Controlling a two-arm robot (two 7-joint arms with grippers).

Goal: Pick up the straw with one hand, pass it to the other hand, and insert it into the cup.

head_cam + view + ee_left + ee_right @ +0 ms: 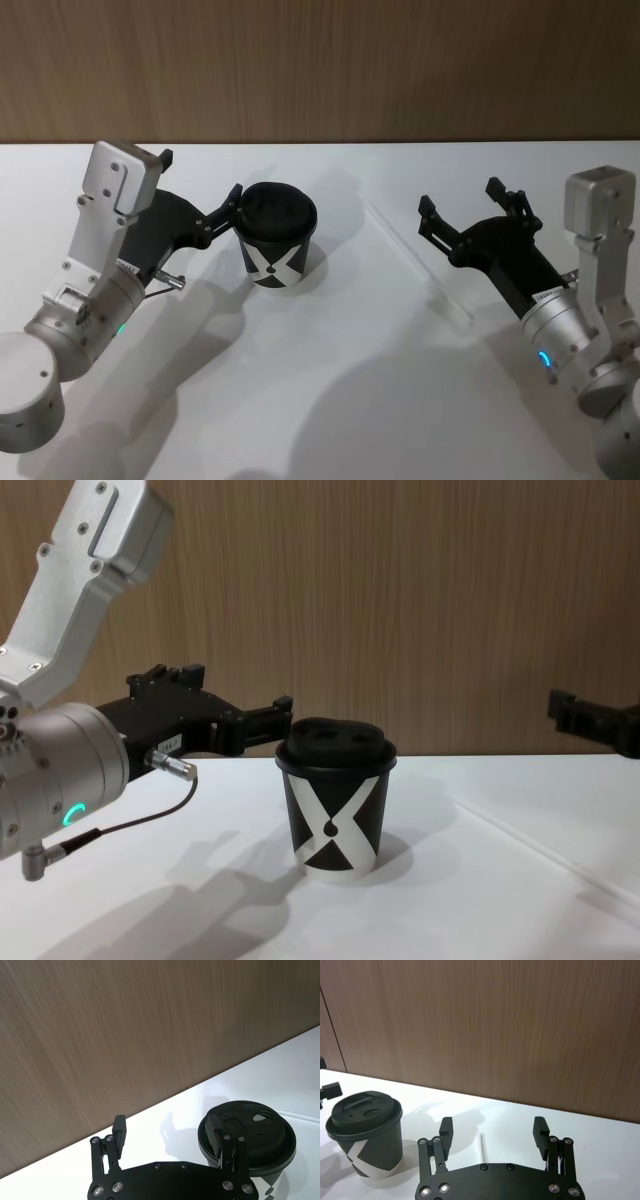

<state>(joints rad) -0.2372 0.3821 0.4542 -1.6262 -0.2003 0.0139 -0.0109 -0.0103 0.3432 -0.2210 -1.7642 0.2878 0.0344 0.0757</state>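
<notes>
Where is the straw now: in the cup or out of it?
Out. The straw lies flat on the table, apart from the cup; nothing sticks out of the lid.

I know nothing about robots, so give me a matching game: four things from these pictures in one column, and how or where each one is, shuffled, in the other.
Things
1. cup
2. straw
3. left gripper
4. right gripper

States
A. lies flat on the table
B. open, one finger by the black lid
C. stands upright, closed on top
D. open, beside the straw, holding nothing

Pairs: 1-C, 2-A, 3-B, 4-D
</notes>
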